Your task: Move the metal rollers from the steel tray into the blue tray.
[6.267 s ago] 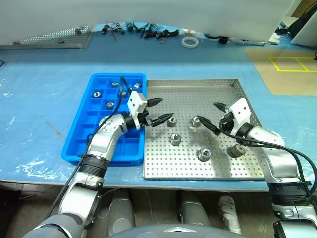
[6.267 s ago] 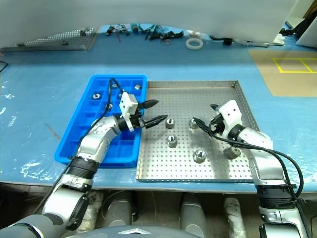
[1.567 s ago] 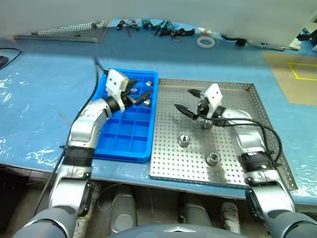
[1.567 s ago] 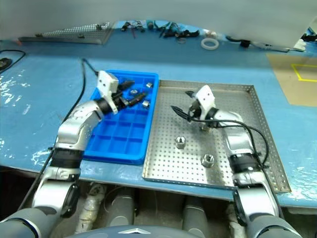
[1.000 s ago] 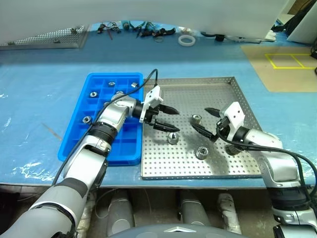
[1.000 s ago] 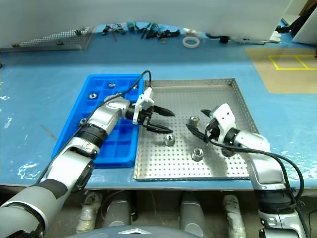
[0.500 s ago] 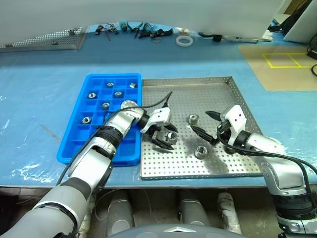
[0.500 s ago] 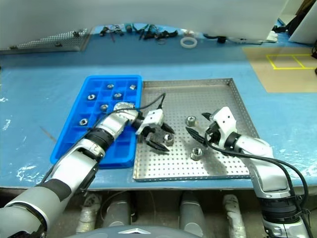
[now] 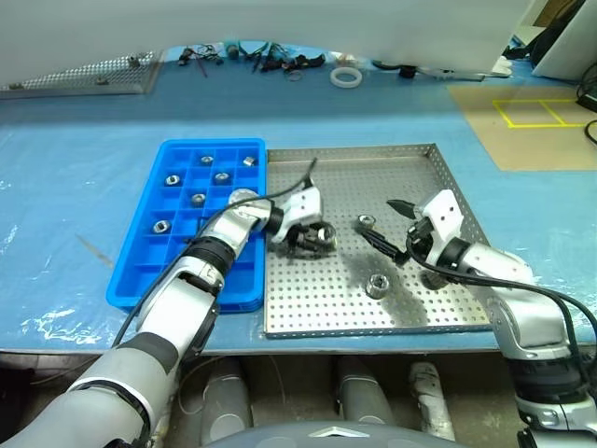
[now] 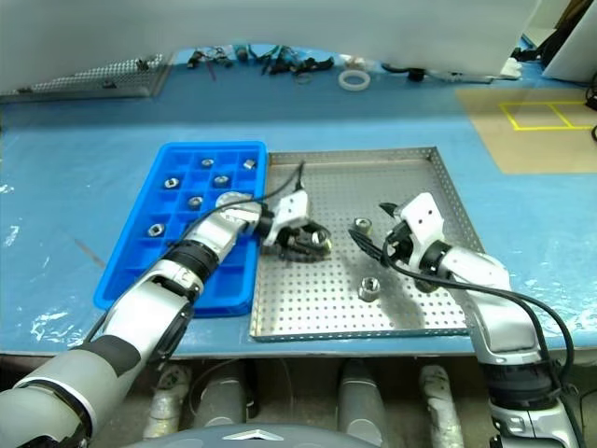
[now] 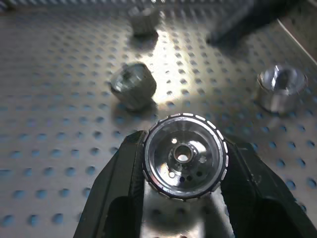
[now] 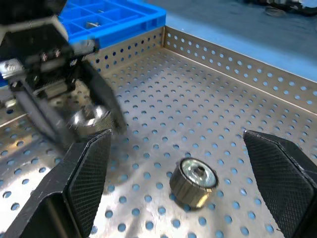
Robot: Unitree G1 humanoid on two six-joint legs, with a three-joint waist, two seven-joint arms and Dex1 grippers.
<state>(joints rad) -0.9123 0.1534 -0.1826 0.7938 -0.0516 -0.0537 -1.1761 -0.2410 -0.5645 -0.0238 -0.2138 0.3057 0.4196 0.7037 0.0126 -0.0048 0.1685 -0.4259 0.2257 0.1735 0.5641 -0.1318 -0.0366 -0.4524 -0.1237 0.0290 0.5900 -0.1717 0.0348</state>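
Blue tray (image 9: 140, 271): left on the tabletop (image 9: 65, 187), its right edge just beside the steel tray's left rim; several rollers sit in far compartments, near rows bare.
Left pincer (image 9: 322, 239): reaches right over the blue tray's edge into the steel tray, clamped on a roller (image 11: 184, 156) low over the perforated floor.
Steel tray (image 9: 438, 308): centre-right; low rim all round, bare floor along the far side and the near left corner.
Loose rollers: one (image 9: 365, 222) mid-tray between the pincers, one (image 9: 377, 285) nearer the front rim.
Right pincer (image 9: 390, 227): spread wide, holding nothing, just right of the mid-tray roller, fingers pointing left.
Far tabletop edge: tape ring (image 9: 344, 77) and small tools, well apart from both trays.
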